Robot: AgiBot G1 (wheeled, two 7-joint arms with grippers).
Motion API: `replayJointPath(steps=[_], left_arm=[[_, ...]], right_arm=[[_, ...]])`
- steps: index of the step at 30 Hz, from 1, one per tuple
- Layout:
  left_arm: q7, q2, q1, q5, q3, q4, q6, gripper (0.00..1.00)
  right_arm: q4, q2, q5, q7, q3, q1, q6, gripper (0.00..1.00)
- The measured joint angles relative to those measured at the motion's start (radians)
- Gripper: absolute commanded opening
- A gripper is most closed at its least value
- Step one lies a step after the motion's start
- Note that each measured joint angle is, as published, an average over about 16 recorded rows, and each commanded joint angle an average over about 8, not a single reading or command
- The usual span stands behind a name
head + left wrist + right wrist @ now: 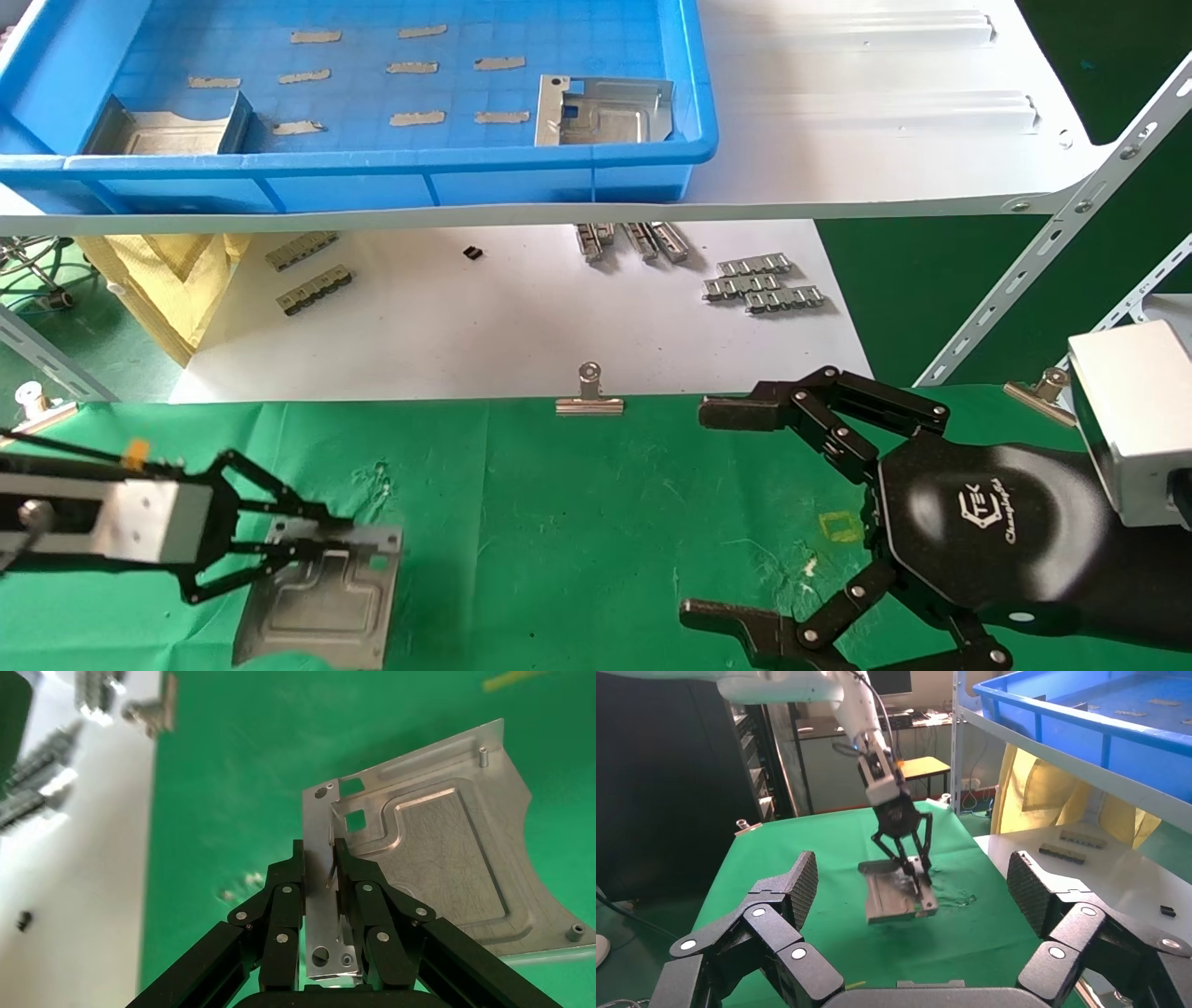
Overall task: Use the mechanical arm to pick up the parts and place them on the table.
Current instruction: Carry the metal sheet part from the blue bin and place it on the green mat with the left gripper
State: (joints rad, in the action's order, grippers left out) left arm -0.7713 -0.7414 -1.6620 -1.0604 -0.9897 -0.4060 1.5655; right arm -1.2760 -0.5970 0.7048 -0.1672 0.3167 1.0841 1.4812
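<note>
Head view: left gripper [279, 545] pinches the upright flange of a part [321, 596] held up over the table's [559, 522] near-left; right gripper [736, 513] gapes empty

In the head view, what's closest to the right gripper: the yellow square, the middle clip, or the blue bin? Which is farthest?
From the right gripper:
1. Yellow square, on the green cloth between its fingers.
2. Middle clip, at the cloth's far edge.
3. Blue bin, up on the shelf, farthest.

The left gripper [307, 545] reaches in low from the left, jaws pinched together. The right gripper [722, 513] hovers at the right, jaws spread wide.
</note>
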Motion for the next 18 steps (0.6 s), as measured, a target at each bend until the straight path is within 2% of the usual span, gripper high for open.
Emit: replayJointPath(steps=[9,10,17,18], left_arm=[[-0.131,-0.047,0.028,0.019,0.002,0.136,-0.017,0.0],[-0.145,-0.05,0.03,0.022,0.004,0.148,-0.018,0.04],[-0.24,-0.072,0.04,0.038,0.015,0.217,-0.027,0.91],[-0.251,-0.074,0.039,0.039,0.016,0.225,-0.028,0.99]], right_arm=[[0.0,0.0,0.0,0.0,0.0,0.0,0.0,1.0],[0.0,0.0,0.0,0.0,0.0,0.0,0.0,1.0],[0.0,0.0,0.0,0.0,0.001,0.0,0.0,1.0],[0.0,0.0,0.0,0.0,0.001,0.0,0.0,1.0]])
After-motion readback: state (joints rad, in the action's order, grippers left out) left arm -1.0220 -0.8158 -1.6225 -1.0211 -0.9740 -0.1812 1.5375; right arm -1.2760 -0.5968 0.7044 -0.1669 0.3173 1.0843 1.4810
